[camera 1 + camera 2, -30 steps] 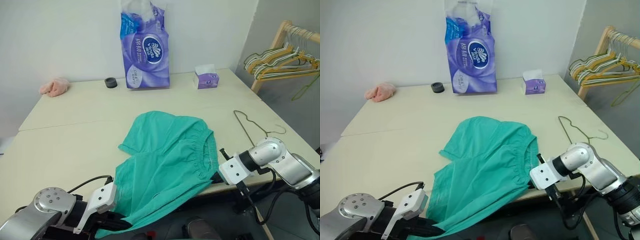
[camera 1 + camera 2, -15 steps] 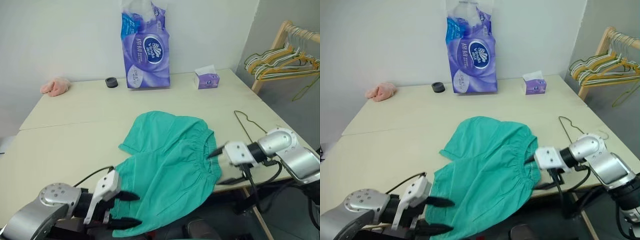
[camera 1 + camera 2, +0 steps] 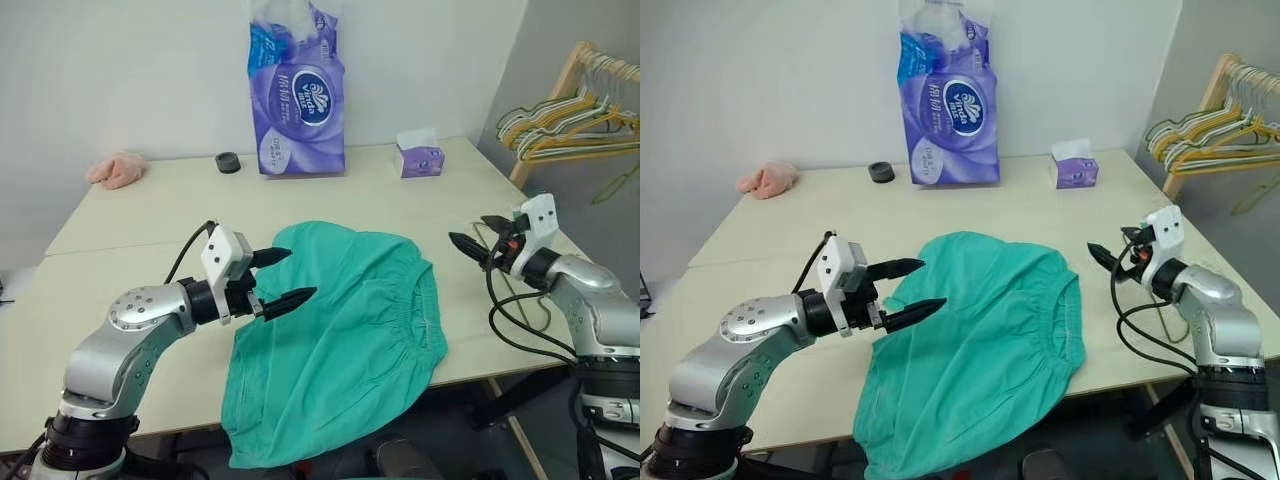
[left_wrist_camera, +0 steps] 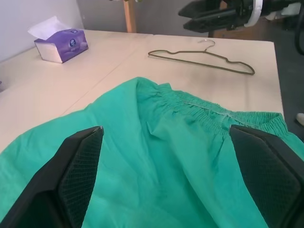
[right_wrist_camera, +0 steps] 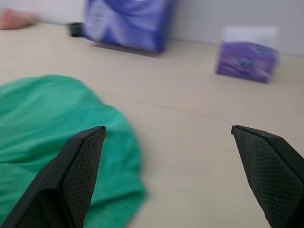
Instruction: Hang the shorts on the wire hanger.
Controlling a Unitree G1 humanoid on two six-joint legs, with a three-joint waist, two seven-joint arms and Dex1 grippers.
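Two grippers, both empty and spread wide. Left gripper hangs above the left edge of the shorts, fingertips pointing right across the fabric, not touching it. Right gripper is raised over the right side of the table, fingers apart, pointing left toward the waistband, clear of the cloth. A second ago both were low at the near table edge, shut on the shorts; since then they have let go and lifted up and forward. Shorts now lie flat in mid-table, waistband to the right, one leg spilling over the near edge. Reading: the spread-and-lay step looks finished, and the hanger pickup is next, nothing yet threaded. Wire hanger lies flat on the table to the right of the waistband, apart from it, under or just beyond the right gripper; in the head views the right arm covers most of it, and its hook end is hard to trace. Farther out: toilet-paper pack and tissue box at the far edge, small black ring and pink cloth far left, rack of bunched hangers far right, cut off by the frame. Right wrist view is motion-blurred.
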